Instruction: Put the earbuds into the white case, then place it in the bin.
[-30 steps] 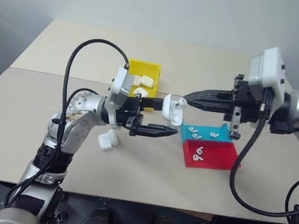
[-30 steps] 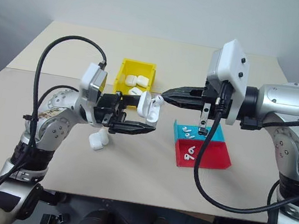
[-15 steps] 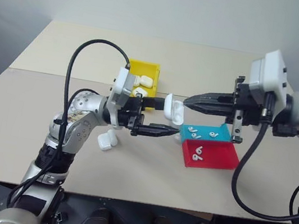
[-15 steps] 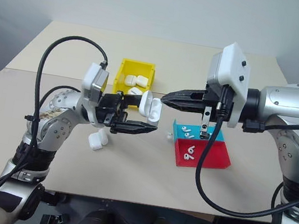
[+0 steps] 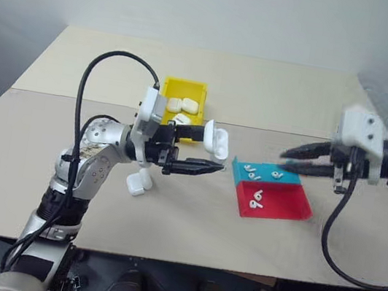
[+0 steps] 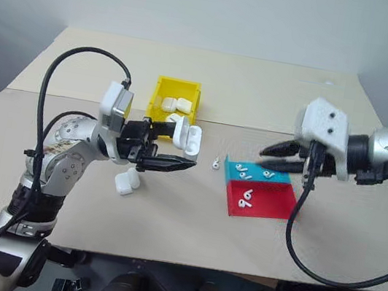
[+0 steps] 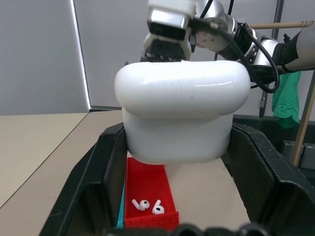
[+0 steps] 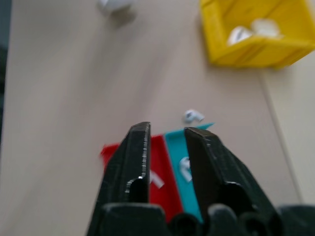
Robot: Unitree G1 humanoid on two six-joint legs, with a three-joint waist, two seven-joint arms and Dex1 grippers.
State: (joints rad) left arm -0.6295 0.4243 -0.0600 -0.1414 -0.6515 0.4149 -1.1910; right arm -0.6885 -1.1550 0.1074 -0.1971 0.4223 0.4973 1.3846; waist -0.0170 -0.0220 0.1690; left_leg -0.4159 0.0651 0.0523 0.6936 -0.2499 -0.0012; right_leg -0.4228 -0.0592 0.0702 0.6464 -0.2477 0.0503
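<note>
table [image 5: 276, 92] beige | on it: yellow bin [image 5: 185, 94], teal tray [image 5: 267, 173], red tray [image 5: 277, 201], open white case [image 5: 138, 181], loose earbud [image 6: 216, 164]

The left gripper [image 5: 204, 151] held the white case [image 5: 217, 140] above the table [image 5: 276, 92], near the yellow bin [image 5: 186, 89]. The right gripper [image 5: 297, 159] hovered with fingers parted beside the teal tray [image 5: 267, 175] and red tray [image 5: 274, 200].

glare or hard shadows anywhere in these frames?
Left wrist view: a bright highlight streaks across the lid of the white case held in the left pincer. Right eye view: even light, only faint soft shadows on the table. Right wrist view: no glare on the bin.
</note>
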